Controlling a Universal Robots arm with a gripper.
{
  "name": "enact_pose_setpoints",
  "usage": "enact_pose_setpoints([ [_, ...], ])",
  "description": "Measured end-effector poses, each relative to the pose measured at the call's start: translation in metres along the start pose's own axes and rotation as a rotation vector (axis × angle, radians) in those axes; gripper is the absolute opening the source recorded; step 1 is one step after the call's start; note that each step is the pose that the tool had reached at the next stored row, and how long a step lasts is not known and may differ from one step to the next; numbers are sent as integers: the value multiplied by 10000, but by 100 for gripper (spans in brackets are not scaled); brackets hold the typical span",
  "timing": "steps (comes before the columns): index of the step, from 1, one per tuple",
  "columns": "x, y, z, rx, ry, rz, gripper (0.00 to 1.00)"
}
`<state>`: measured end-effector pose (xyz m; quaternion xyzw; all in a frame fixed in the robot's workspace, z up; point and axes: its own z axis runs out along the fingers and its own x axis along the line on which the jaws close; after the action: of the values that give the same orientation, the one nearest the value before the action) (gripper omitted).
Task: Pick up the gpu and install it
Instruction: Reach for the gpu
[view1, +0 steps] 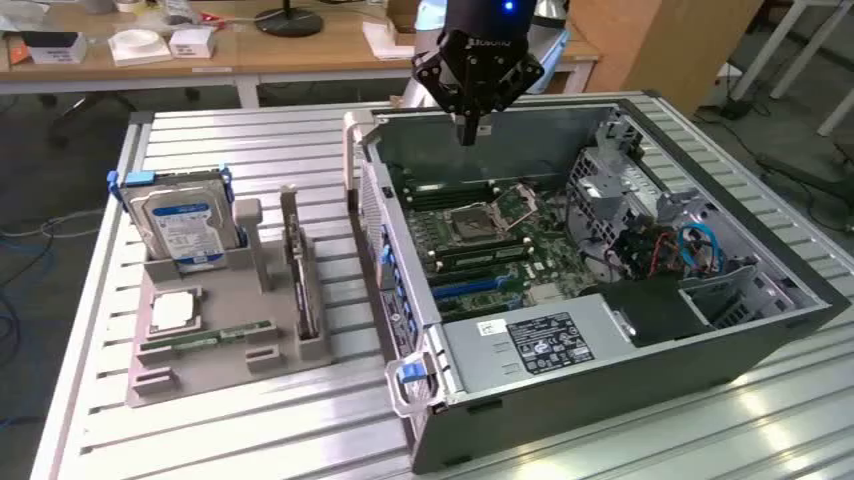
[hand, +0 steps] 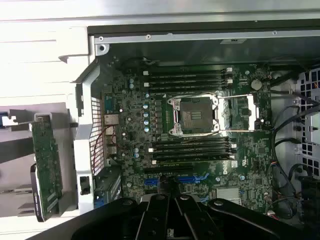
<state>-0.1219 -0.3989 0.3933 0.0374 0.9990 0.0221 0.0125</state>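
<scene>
The gpu (view1: 302, 280) is a thin dark circuit card standing on its edge in a slot of the grey holder (view1: 200, 375), to the exterior view's left of the open computer case (view1: 747, 330). The wrist view shows the gpu's (hand: 46, 160) component-covered face outside the case wall. My gripper (view1: 467, 135) hangs above the far end of the case, over the motherboard (view1: 501, 245), well apart from the gpu. Its fingers (hand: 161, 210) are shut with nothing between them. Blue expansion slots (hand: 192, 178) lie just beyond the fingertips in the wrist view.
The holder also carries a blue-and-white-labelled hard drive (view1: 184, 225), a processor chip (view1: 174, 312) and a green memory stick (view1: 207, 338). Inside the case are the CPU socket (hand: 194, 116), cables (view1: 701, 250) and a power supply (view1: 541, 345). A cluttered desk (view1: 174, 45) stands behind.
</scene>
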Motion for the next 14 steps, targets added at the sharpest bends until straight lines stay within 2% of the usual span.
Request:
enact_pose_setpoints([
  [9, 16, -1, 0, -1, -1, 0, 10],
  [14, 117, -9, -3, 0, 0, 0, 10],
])
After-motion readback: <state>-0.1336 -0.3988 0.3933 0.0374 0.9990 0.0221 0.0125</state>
